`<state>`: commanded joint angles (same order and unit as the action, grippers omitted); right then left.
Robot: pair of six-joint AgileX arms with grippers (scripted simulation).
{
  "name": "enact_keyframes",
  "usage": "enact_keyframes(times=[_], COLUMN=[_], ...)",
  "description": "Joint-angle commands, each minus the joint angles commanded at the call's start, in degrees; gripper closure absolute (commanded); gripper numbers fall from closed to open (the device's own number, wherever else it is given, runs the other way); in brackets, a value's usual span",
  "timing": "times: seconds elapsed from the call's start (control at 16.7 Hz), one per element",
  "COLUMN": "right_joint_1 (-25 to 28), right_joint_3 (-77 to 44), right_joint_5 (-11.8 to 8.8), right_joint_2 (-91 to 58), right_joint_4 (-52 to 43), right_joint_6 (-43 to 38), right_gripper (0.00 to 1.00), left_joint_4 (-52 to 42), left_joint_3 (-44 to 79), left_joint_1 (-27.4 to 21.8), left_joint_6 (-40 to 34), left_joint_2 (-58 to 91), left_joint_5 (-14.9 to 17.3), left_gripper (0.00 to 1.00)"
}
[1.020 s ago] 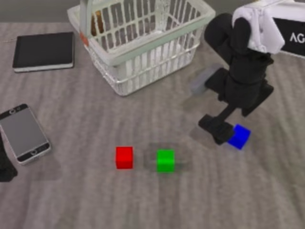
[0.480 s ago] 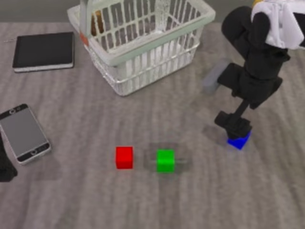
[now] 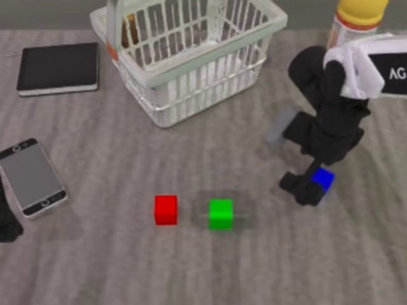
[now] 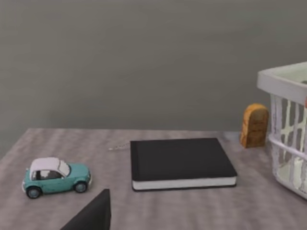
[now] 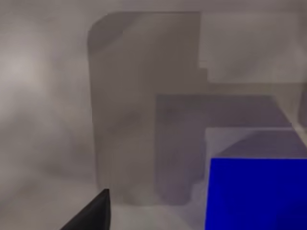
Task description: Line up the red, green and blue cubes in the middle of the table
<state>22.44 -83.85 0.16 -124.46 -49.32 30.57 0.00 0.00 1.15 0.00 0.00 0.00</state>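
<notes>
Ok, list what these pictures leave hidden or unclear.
- Right gripper: in the top view its arm covers the fingers, so grip on the blue cube is unclear.
- Blue cube: cut off by the right wrist view's edge.
- Left gripper: cut off at the top view's left edge.
- Basket contents: hidden by its bars.

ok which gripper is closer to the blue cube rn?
Right. The right gripper is down at the blue cube, its fingers around it. The left arm sits parked at the table's far left edge, beyond the phone.
</notes>
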Motion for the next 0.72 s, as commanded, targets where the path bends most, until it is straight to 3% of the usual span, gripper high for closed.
enact_keyframes(times=[0.42,0.72], right_joint_1=[0.0,0.0], right_joint_3=[2.8,2.8], right_joint_5=[0.0,0.0], right_joint_2=[-2.2,-2.2], right_joint_4=[5.0,5.0], right_joint_6=[0.0,0.0], right_gripper=[0.00,0.38], left_joint_4=[0.0,0.0], left_joint_3=[0.0,0.0], left_joint_1=[0.0,0.0], left_joint_6=[0.0,0.0], left_joint_2=[0.0,0.0], left_joint_5=[0.0,0.0], left_gripper=[0.00,0.00])
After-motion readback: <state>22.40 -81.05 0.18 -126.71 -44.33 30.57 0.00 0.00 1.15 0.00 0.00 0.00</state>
